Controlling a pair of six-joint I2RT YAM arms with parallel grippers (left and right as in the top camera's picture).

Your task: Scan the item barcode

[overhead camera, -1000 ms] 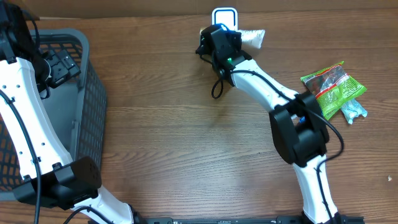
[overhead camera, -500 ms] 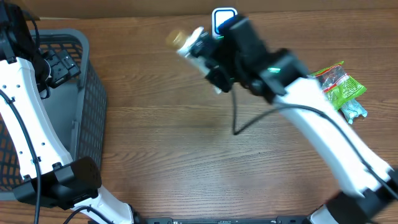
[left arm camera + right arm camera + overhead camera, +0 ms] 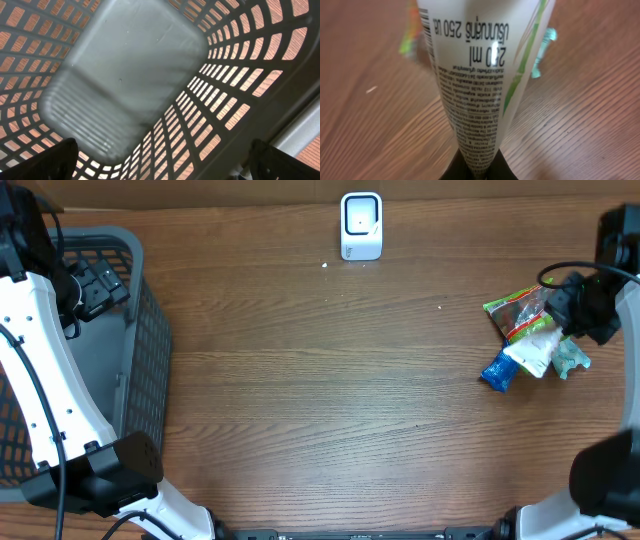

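table [image 3: 300, 400]: mid-brown wood, fine grain lines
basket [image 3: 150, 310]: grey plastic, slotted lattice walls, orange-brown wood showing through the slots
scanner [image 3: 361, 225]: white, blue-rimmed face
tube [image 3: 475, 75]: white, small black print and barcode bars, thin green stripe; cap [image 3: 496, 373] tan
packet [image 3: 525, 315]: bright green with a red-brown patch
wrapper [image 3: 575, 358]: pale teal

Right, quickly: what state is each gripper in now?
Left gripper: open, empty, over the basket.
Right gripper: shut on the white tube.
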